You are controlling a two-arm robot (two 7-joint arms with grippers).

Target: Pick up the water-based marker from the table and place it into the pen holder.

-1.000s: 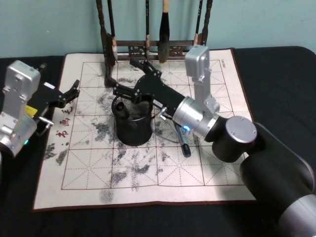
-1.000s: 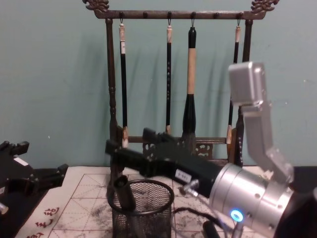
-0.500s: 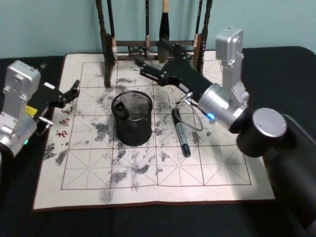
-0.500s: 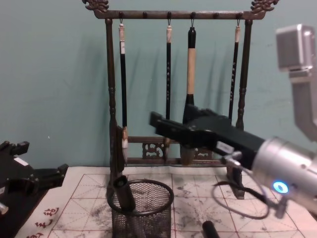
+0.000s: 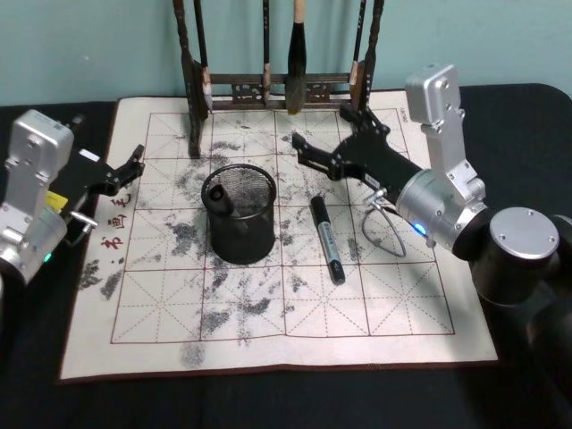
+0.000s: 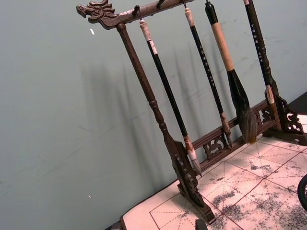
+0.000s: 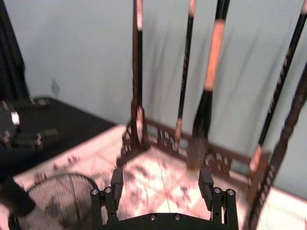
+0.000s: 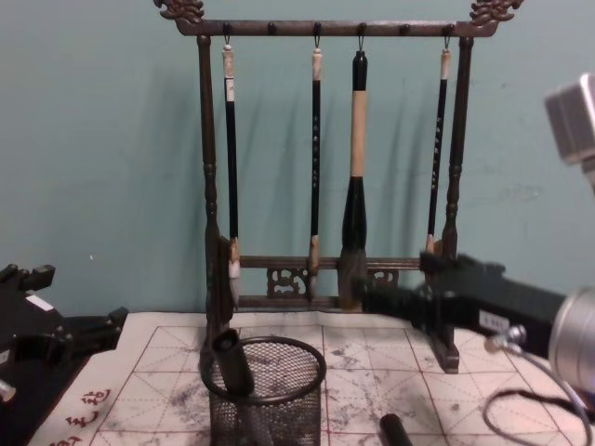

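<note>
My right pincer [image 5: 306,150] open, empty, upper centre; marker [image 5: 326,241] lies beside holder [image 5: 239,234]; left pincer [image 5: 132,164] parked open, left edge.

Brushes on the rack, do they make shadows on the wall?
Yes. Left wrist view: the brushes throw soft grey streaks on the wall. Chest view: fainter streaks beside each brush. Right wrist view: the same soft streaks behind them.
</note>
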